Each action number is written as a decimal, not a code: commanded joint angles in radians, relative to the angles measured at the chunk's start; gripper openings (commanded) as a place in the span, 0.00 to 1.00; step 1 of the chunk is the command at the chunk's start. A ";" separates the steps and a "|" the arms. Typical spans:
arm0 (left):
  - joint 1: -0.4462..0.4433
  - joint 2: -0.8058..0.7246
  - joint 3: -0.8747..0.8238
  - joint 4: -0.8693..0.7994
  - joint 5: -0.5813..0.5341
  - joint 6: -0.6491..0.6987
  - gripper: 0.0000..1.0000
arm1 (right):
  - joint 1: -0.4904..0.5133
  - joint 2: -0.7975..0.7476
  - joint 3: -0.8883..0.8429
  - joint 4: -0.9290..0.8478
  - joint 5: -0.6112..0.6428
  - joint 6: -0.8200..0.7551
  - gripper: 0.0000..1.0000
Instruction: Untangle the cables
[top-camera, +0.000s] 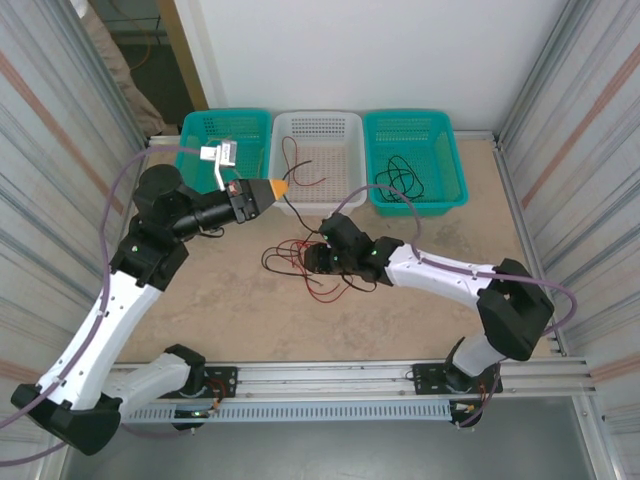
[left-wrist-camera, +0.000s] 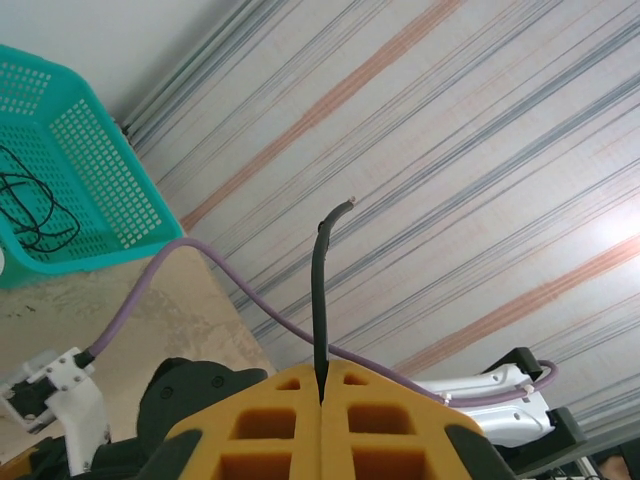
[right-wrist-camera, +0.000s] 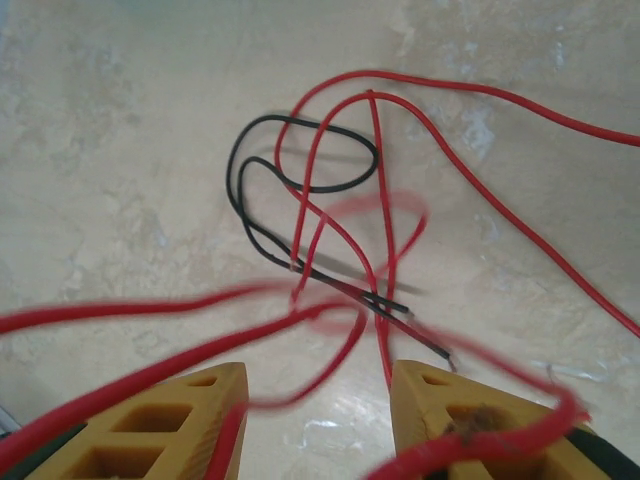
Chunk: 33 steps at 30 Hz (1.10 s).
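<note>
Clamping black cable (left-wrist-camera: 320, 300), left hand (left-wrist-camera: 321, 374), right hand (right-wrist-camera: 318, 375) apart, blurred red cables (right-wrist-camera: 100, 311) perhaps touching

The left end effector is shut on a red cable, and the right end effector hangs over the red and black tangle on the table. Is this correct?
Not quite. The left end effector is shut on a black cable, not a red one, as the left wrist view shows. The right end effector does hang over the red and black tangle on the table.
</note>
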 joint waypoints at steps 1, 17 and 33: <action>0.028 -0.012 0.008 -0.040 -0.025 0.020 0.00 | 0.022 -0.112 -0.003 -0.094 0.075 -0.012 0.44; 0.110 -0.017 -0.177 0.080 0.066 -0.114 0.00 | 0.164 -0.276 0.235 -0.118 0.125 -0.255 0.68; 0.116 -0.021 -0.170 0.059 0.065 -0.095 0.00 | 0.164 -0.213 0.287 -0.116 0.103 -0.269 0.23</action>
